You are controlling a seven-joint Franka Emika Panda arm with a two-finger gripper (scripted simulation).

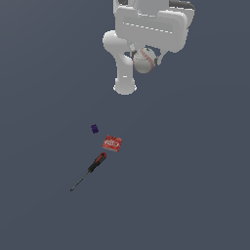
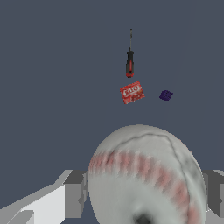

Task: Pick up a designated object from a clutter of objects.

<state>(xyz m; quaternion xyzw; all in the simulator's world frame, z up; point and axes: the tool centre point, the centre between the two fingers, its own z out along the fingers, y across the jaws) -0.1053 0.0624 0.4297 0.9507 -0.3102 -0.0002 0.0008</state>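
- Clearly, in the exterior view, the ball (image 1: 144, 60) sits up under my tool (image 1: 145, 57), well above the bench (image 1: 44, 210) and far from the other things. Both fingers show below the tool's body here, one on each side of the ball, so the grip itself can be read from this side.
- Left on the bench in that view are the red box (image 1: 112, 143), the screwdriver (image 1: 89, 171) and the purple block (image 1: 94, 128), lying near one another, none touching the ball.
- I judge the ball light and stiff: a hard round shell that will not squash. Its curve makes it apt to roll or squirt out if the pads sit off its widest line. So the hold belongs across the middle, with the pads on opposite sides.
- Turning to the wrist view, the ball (image 2: 146, 177) fills the foreground, red stitching running across it. One finger (image 2: 75, 192) shows at one flank, and the other at the opposite edge of the picture.
- My tool (image 2: 146, 197) is spread about as wide as the ball and clamped on it across its broadest part, both fingers against its sides.
- Far beyond it lie the box (image 2: 132, 92), the screwdriver (image 2: 130, 61) and the block (image 2: 166, 95).
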